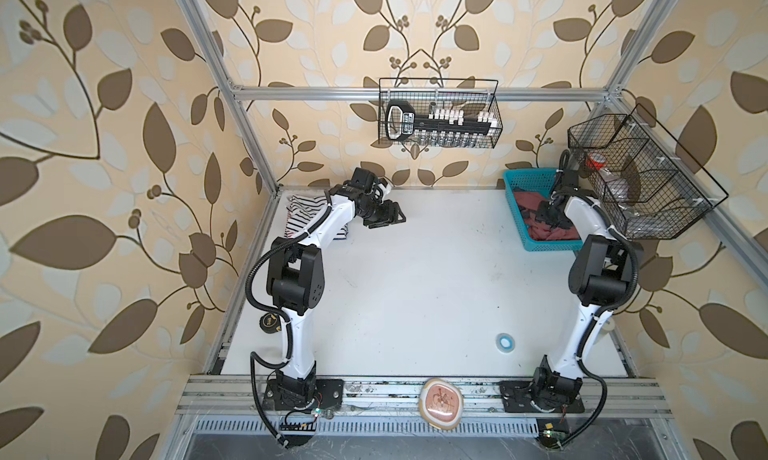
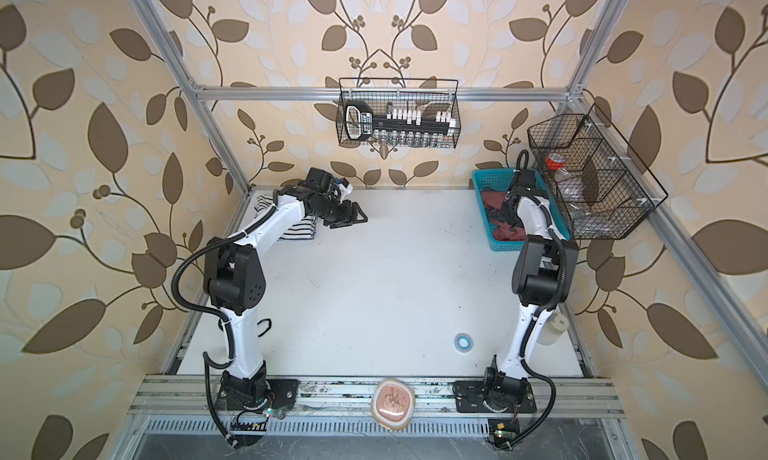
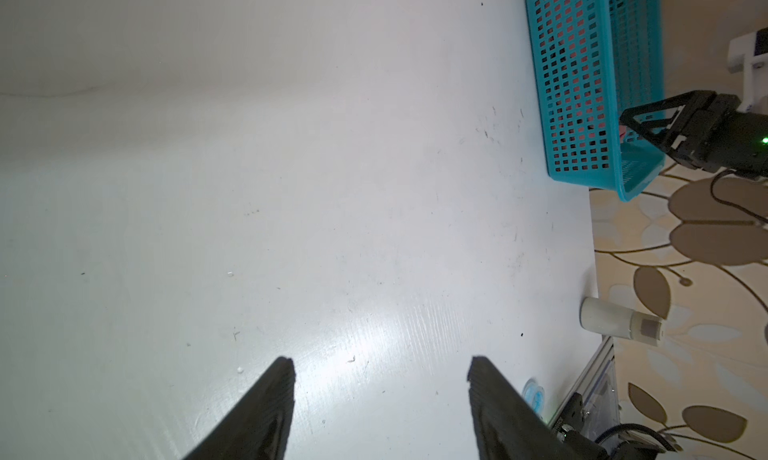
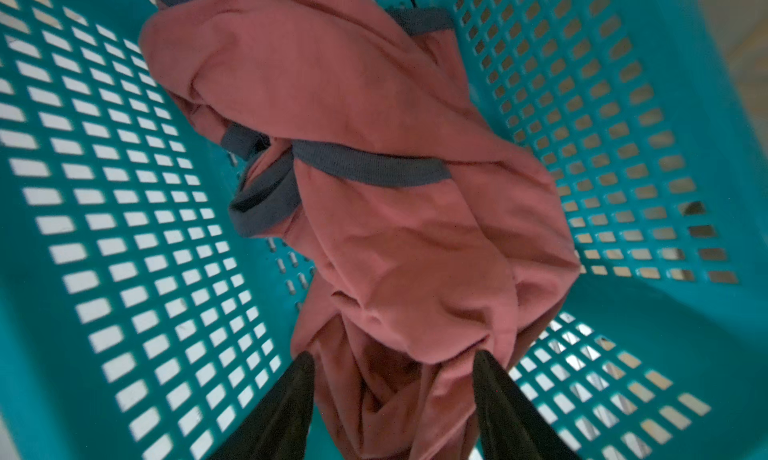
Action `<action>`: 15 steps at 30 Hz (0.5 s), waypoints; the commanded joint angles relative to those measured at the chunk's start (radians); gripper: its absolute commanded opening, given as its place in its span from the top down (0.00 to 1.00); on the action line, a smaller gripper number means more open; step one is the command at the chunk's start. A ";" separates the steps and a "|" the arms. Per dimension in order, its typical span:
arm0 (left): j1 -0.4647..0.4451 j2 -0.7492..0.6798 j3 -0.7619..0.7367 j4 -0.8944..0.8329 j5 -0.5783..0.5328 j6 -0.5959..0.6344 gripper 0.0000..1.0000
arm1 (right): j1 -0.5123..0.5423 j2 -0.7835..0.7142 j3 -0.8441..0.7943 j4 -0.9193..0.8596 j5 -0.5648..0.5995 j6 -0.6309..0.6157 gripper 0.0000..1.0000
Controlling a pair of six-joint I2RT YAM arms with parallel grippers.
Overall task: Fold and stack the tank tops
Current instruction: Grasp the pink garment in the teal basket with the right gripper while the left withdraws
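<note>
The dusty red tank top (image 4: 374,250) is seen crumpled in the teal basket (image 4: 104,229). The right gripper (image 4: 395,356) is dipped in there, jaws spread apart, with a bunch of that cloth lying between them, not squeezed. The left gripper (image 3: 380,366) is spread too, over bare table (image 3: 291,188), nothing in it. The black-and-white striped tank top (image 1: 299,213) is parked under the left arm, well apart from both.
</note>
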 commanded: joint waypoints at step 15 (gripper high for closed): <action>-0.015 0.042 0.056 -0.009 0.045 0.005 0.33 | -0.011 0.205 0.175 -0.123 0.095 -0.055 0.61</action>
